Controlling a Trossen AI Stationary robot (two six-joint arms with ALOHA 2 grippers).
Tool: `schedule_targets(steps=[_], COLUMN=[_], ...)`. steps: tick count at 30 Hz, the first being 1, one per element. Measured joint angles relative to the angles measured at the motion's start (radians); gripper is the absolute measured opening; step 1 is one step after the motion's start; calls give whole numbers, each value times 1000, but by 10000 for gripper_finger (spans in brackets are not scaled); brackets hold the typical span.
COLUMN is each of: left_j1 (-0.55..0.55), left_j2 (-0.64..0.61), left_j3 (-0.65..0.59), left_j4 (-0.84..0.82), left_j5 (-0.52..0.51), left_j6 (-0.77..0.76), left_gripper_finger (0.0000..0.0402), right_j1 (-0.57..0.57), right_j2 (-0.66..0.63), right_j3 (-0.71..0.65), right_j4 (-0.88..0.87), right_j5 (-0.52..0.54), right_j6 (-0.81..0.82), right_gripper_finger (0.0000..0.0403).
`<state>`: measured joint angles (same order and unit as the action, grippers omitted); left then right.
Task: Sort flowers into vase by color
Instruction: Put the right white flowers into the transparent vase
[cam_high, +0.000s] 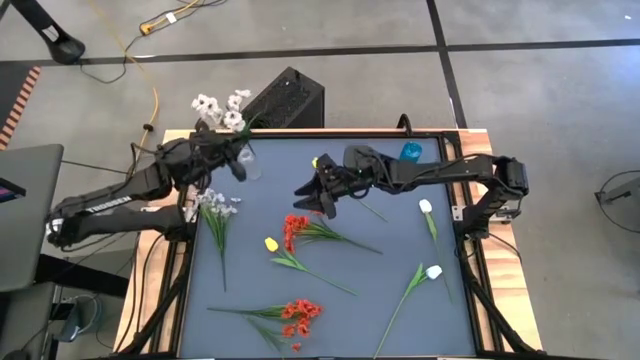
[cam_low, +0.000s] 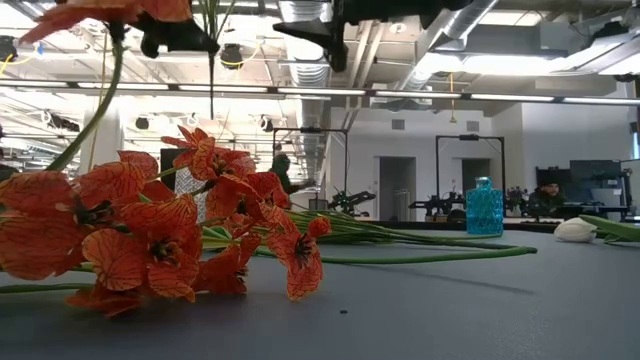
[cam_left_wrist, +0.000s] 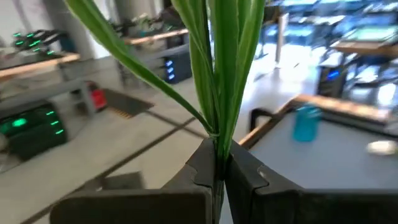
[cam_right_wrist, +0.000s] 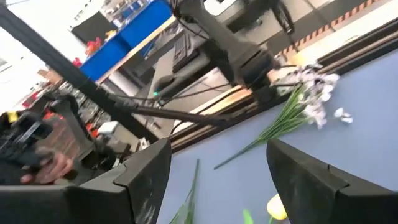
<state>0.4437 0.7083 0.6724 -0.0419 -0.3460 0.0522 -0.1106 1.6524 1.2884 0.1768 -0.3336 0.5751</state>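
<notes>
My left gripper is at the table's far left, shut on a pale lilac-white sprig, beside a clear vase. The sprig's blooms reach past the far edge. My right gripper hangs open above mid-table, just beyond a red blossom cluster that lies flat. Also lying on the mat are a second lilac-white sprig, a yellow tulip, two white tulips and another red cluster. My left gripper pinches the sprig's green stems between its two fingers, below the point where the long leaves spread. The sprig is lifted clear of the table. Its leaves and blooms rise beyond the fingers, leaning toward the far edge.
A small blue vase stands near the far edge, right of centre. A black box sits just beyond the far edge. Raised black rails border the blue mat. Bare mat shows at the near right.
</notes>
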Motion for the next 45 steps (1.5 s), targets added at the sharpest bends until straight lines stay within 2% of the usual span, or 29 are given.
schedule_targets(steps=[6, 11, 18, 23, 30, 35, 41, 45], left_j1=[147, 214, 243, 247, 247, 247, 246, 246], left_j2=[35, 38, 38, 38, 38, 38, 35, 22], left_j3=[-1, -1, -18, -113, -239, -275, -276, -238], left_j4=[-59, -83, -75, -24, 148, 122, 36, -112], left_j5=[73, 126, 159, 151, 156, 118, 166, 183], left_j6=[-11, -12, -26, -72, -114, -198, -244, -286], left_gripper_finger=[0, 0, 0, 0, 5, 44, 121, 169], right_j1=[12, 13, 13, 13, 19, 26, 26, 23], right_j2=[0, 0, 0, 0, 0, 0, 0, 0], right_j3=[0, 0, 0, 0, -1, -1, -1, -1], right_j4=[-1, -8, -15, -15, -15, -16, -20, -20], right_j5=[23, 23, 23, 24, 26, 26, 21, -34], right_j6=[-7, -7, -23, -24, -25, -25, -25, -25], right_gripper_finger=[291, 291, 291, 291, 291, 291, 291, 291])
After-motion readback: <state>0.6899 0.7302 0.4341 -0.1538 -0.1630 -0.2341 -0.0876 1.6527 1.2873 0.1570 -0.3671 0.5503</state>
